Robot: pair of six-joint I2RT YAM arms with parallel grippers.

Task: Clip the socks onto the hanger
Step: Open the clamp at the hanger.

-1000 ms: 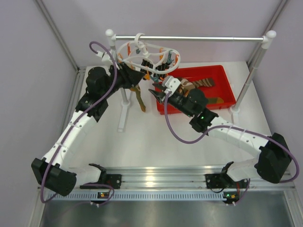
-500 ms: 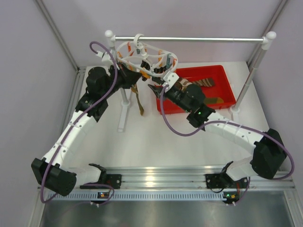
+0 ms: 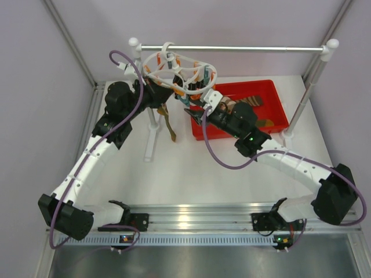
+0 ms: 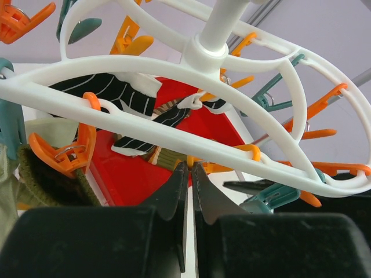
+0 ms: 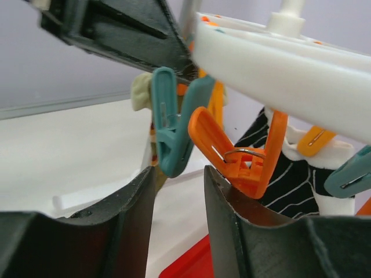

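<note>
Jaws of the left gripper [image 4: 190,165] sat together at the hanger [image 4: 145,124], apparently steadying it, while those of the right gripper [image 5: 179,174] stood apart below a teal clip [image 5: 166,134], seemingly to pinch it.

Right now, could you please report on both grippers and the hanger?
Left gripper shut, tips under the hanger rim. Right gripper open beneath a teal clip and an orange clip. Striped sock hangs behind. Grippers crowd each other.

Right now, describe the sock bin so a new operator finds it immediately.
Start at the silver rail across the back of the table. Below its right half, right of the white hanger, sits a red tray holding loose socks. It's the only red, open-topped container there.
</note>
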